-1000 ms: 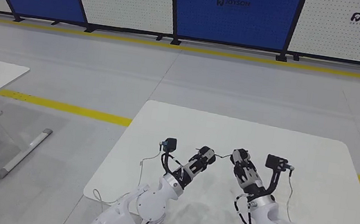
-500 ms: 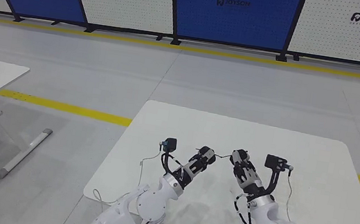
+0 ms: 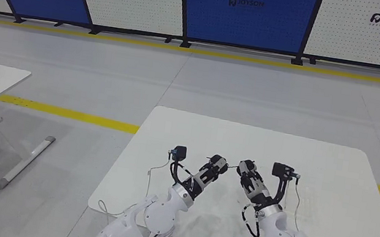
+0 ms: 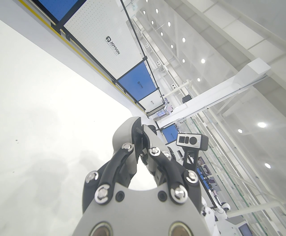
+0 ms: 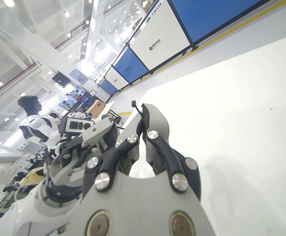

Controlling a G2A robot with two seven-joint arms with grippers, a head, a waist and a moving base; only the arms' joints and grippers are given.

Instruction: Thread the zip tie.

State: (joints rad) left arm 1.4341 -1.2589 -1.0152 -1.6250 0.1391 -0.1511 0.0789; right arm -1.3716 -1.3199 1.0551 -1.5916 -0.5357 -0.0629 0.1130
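- Black zip tie (image 5: 133,103): up in the air between the two claws, over the white table (image 3: 317,160).
- Right gripper (image 5: 143,112): clamped fully closed on the strap, with the square head sticking out just past its fingertips (that's your target slot).
- Left gripper (image 4: 139,125): closed too, with a thin dark strip pinched between the pads. I read that as the tail end.
- Geometry you care about: in the top view the claws face each other tip to tip, near but apart. The strap's long axis runs across from one claw to the other.
- Your next move, I'd judge: line the tail tip up with the head slot. Any angle error and it slides past.
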